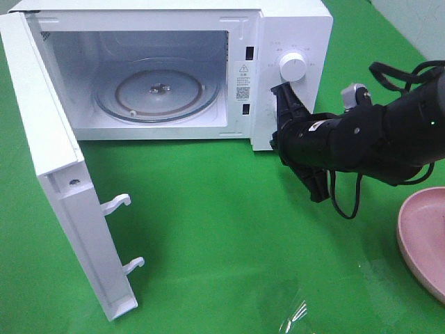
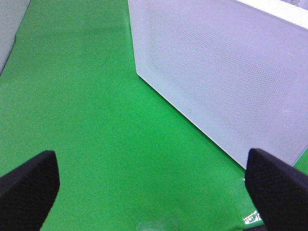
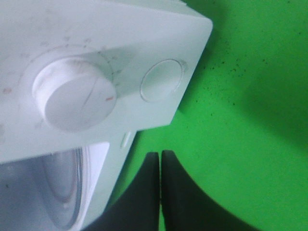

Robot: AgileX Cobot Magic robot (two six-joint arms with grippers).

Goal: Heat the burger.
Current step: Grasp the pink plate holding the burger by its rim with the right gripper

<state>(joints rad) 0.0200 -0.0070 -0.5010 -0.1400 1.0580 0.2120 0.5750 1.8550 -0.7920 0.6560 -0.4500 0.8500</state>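
- My right gripper (image 3: 160, 155) has its two fingers pressed flat together with nothing between them; I judge they are shut like this to act as one blunt tip for nudging or pressing, not for picking up
- Just ahead of those fingertips is the lower front corner of the microwave (image 1: 292, 28), with the round button (image 3: 162, 80) a little beyond them and the knob (image 3: 74, 96) further along the same panel; I cannot tell whether the tips touch the casing
- My left gripper (image 2: 151, 180) is spread wide and empty, hanging over bare cloth; the door (image 2: 226, 77) comes right up to the right-hand finger, swung out, which I take as me keeping clear of the opening
- The glass tray (image 1: 156, 90) inside is bare, so the oven is ready to receive food
- The burger is nowhere in any view, neither in my fingers nor in the oven; the pink plate (image 1: 424, 236) lies off to the outer side of my right fingers, mostly cut off, and what shows of it is empty
- Everything stands on a green cloth (image 1: 208, 223), flat and matte, with faint dark specks near my right fingers; little of the room beyond it shows
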